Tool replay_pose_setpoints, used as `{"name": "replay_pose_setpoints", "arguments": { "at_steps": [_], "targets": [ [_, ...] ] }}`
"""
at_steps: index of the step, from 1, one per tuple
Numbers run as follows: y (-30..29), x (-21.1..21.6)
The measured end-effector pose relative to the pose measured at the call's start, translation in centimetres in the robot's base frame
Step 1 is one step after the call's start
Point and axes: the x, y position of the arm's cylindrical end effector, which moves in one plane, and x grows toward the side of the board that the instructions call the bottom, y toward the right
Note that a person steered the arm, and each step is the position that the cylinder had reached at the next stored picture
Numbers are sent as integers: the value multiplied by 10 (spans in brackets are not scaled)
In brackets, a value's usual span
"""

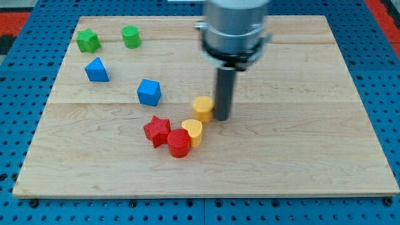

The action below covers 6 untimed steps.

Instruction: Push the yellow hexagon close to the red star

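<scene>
The yellow hexagon (202, 108) sits near the board's middle. My tip (223, 117) is right beside it on the view's right, touching or almost touching its side. The red star (156, 130) lies below and to the left of the hexagon, a short gap away. A red cylinder (178, 143) touches the star's lower right, and a yellow heart (193, 132) sits against the cylinder, just below the hexagon.
A blue cube (149, 92) lies left of the hexagon. A blue triangular block (96, 70) is further left. A green star (88, 40) and a green cylinder (130, 37) sit at the top left. The wooden board (312, 125) rests on a blue surface.
</scene>
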Motion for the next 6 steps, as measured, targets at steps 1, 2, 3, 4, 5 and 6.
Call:
{"name": "replay_pose_setpoints", "arguments": {
  "at_steps": [1, 2, 3, 4, 5, 6],
  "targets": [
    [34, -39],
    [-9, -30],
    [-42, -15],
    [-40, -16],
    [-47, -35],
    [-63, -66]
  ]
}}
